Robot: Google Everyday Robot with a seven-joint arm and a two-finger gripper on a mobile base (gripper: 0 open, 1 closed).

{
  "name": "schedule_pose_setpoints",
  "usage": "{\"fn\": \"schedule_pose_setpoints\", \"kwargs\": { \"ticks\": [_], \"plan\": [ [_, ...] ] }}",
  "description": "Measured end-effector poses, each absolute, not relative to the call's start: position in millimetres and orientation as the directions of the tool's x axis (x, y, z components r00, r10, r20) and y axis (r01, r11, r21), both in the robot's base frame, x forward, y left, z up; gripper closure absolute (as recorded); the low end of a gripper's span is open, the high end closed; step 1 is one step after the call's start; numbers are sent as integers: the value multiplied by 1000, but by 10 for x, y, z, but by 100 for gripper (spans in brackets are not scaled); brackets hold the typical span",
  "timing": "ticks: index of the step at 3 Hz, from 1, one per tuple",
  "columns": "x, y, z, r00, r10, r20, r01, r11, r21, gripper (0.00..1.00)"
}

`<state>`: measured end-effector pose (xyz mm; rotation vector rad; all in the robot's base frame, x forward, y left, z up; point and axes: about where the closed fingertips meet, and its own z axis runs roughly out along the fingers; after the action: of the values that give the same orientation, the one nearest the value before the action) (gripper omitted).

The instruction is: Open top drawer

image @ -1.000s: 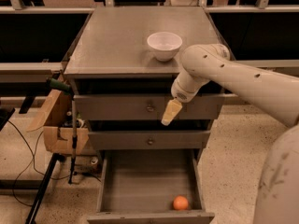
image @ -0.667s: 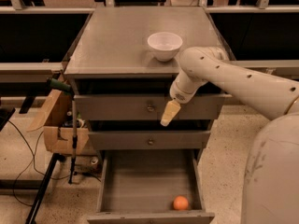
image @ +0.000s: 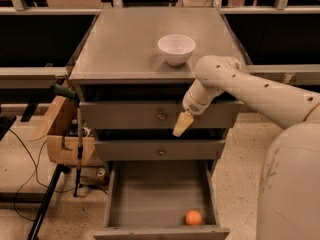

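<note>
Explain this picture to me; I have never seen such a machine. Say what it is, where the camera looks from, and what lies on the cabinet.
The white jointed limb is a robot's single arm; its tan tip is the gripper, hanging before the top drawer, just beside its knob, with nothing visibly held. The one camera looks down on the cabinet's front; its mounting is unknown. On the cabinet top stands a white bowl. The bottom drawer is pulled out, with an orange ball inside.
</note>
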<state>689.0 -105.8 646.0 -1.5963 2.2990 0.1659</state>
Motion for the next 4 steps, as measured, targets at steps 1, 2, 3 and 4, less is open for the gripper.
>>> {"fn": "schedule_pose_setpoints", "kwargs": {
  "ticks": [1,2,3,4],
  "plan": [
    [6842,-1086,6478,-317,-885,-341,-927,365,-83,44],
    [6843,-1085,6562,-317,-885,-341,-927,365,-83,44],
    [6845,-1086,6591,-317,-885,-342,-927,365,-83,43],
    [6570,-1185,6427,-311,-877,-367,-932,357,-65,17]
  ]
}}
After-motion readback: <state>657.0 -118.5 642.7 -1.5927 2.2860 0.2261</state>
